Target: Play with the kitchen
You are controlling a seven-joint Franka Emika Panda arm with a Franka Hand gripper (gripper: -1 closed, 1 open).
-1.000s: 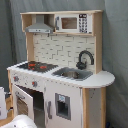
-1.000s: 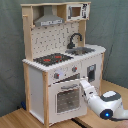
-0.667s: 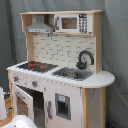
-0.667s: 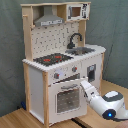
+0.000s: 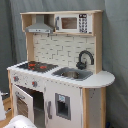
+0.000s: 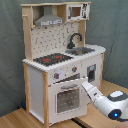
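Note:
The kitchen [image 5: 65,55] is a white and light-wood toy unit with a black-red hob [image 5: 35,65], a black faucet [image 5: 85,59] over the sink [image 5: 72,74], a grey hood [image 5: 40,26] and a small microwave [image 5: 72,22]. In the first exterior view its windowed oven door [image 5: 22,102] stands swung open. In the second exterior view the kitchen [image 6: 55,50] fills the frame. There my gripper [image 6: 85,86] reaches from the lower right to the upper right corner of the oven door [image 6: 67,97]. Only a white piece of my arm [image 5: 20,122] shows in the first exterior view.
A grey curtain hangs behind the kitchen in both exterior views. The unit stands on a wooden floor [image 6: 15,119]. Beside the oven is a white cupboard door with a dark panel [image 5: 63,106]. My arm's white body [image 6: 111,104] occupies the second exterior view's lower right.
My gripper has shifted a little to the right by the oven door's right edge. The door and the rest of the kitchen look unchanged.

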